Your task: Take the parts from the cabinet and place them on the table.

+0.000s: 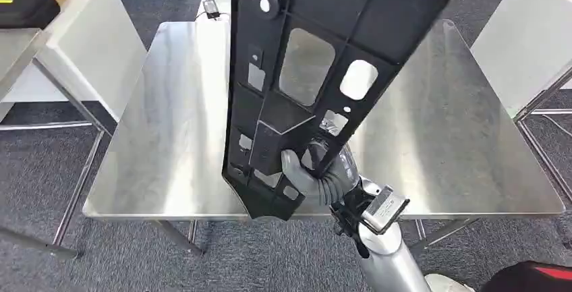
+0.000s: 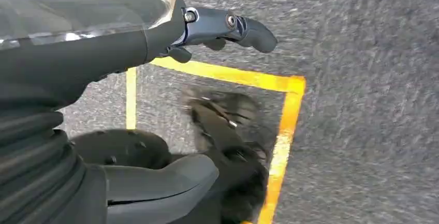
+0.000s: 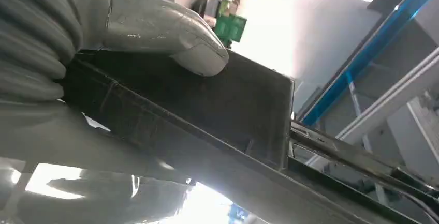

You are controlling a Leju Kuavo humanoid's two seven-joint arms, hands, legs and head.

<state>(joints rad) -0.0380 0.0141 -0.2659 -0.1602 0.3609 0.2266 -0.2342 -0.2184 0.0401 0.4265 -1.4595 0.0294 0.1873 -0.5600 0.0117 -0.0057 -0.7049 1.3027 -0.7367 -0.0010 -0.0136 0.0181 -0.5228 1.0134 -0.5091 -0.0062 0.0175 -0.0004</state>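
The right hand grips a black ribbed panel, its grey thumb pressed flat on the panel's face. Blue and white frame bars stand behind.

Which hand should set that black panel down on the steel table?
Right. The right hand already grips the black panel above the steel table; the left hand hangs over the floor, holding nothing.

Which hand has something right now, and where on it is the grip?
The right hand grips the long black plastic panel near its lower end, holding it raised over the steel table. The left hand hangs over the floor, holding nothing.
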